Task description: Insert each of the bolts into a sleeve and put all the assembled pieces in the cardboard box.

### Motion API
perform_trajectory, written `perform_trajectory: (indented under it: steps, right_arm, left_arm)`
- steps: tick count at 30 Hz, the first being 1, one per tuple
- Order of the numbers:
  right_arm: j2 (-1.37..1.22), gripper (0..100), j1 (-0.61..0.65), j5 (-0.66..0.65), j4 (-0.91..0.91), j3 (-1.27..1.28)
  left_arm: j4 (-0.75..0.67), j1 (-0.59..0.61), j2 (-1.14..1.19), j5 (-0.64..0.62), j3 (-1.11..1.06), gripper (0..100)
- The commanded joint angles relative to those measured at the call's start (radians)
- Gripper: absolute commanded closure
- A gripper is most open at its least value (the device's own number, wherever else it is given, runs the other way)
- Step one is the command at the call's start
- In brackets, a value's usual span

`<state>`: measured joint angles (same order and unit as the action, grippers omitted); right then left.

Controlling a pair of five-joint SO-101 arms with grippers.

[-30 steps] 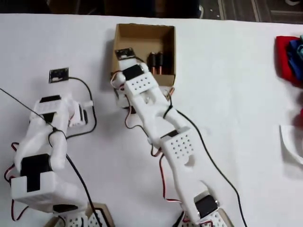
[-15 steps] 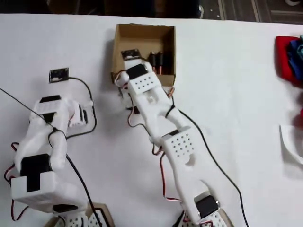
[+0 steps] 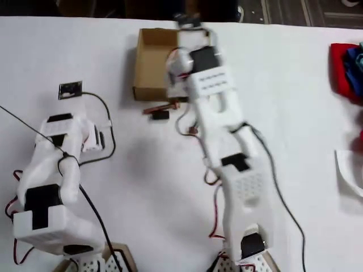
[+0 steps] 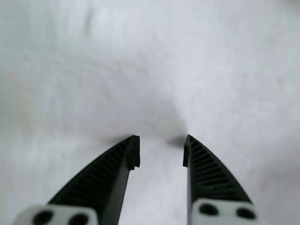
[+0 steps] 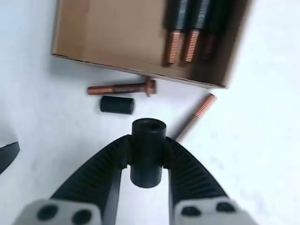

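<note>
My right gripper is shut on a black sleeve, held upright above the table just in front of the cardboard box. Several assembled pieces lie in one corner of the box. A loose copper bolt and a loose black sleeve lie side by side before the box wall. A second bolt lies slanted near the box corner, partly hidden behind the held sleeve. In the high view the right arm covers the right half of the box. My left gripper is open over bare white table.
The left arm sits folded at the table's left. The small black board with a cable is its wrist camera. Red cloth and a white object sit at the right edge. The table's middle is bare white.
The right arm swung right and farther back, from the box's front-left to over its right half, uncovering the loose bolt and sleeve before the box. The left arm kept still.
</note>
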<state>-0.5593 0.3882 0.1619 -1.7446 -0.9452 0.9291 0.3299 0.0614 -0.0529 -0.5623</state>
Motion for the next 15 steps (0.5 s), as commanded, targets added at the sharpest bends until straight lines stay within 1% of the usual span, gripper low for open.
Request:
perform_trajectory:
  steps: [1,4,6,7,8,9,10,12,13,15]
  right_arm:
    - [0.314,97.8,-0.064,-0.011,-0.024,0.247]
    - [0.539,97.8,-0.133,-0.011,-0.005,0.482]
    - [0.68,97.8,-0.202,-0.011,0.033,0.631]
    - [0.746,97.8,-0.24,-0.011,0.056,0.706]
    - [0.809,97.8,-0.283,-0.012,0.079,0.784]
    - [0.868,97.8,-0.325,-0.012,0.11,0.865]
    - [0.924,97.8,-0.366,-0.015,0.139,0.941]
    - [1.033,97.8,-0.452,-0.061,0.188,1.079]
    - [1.084,97.8,-0.495,-0.087,0.211,1.142]
    - [1.182,97.8,-0.582,-0.132,0.239,1.247]
  left_arm:
    - [0.186,-0.086,-0.005,-0.009,0.14,83]
    - [0.376,-0.236,0.002,-0.009,0.285,83]
    - [0.442,-0.344,0.003,-0.009,0.371,83]
    - [0.45,-0.39,0.003,-0.012,0.412,83]
    - [0.448,-0.43,0.005,-0.037,0.455,83]
    - [0.443,-0.468,0.005,-0.094,0.492,83]
    - [0.427,-0.503,0.006,-0.175,0.521,83]
    - [0.381,-0.56,0.006,-0.341,0.542,82]
    - [0.339,-0.588,0.006,-0.408,0.539,82]
    - [0.229,-0.631,0.014,-0.489,0.513,82]
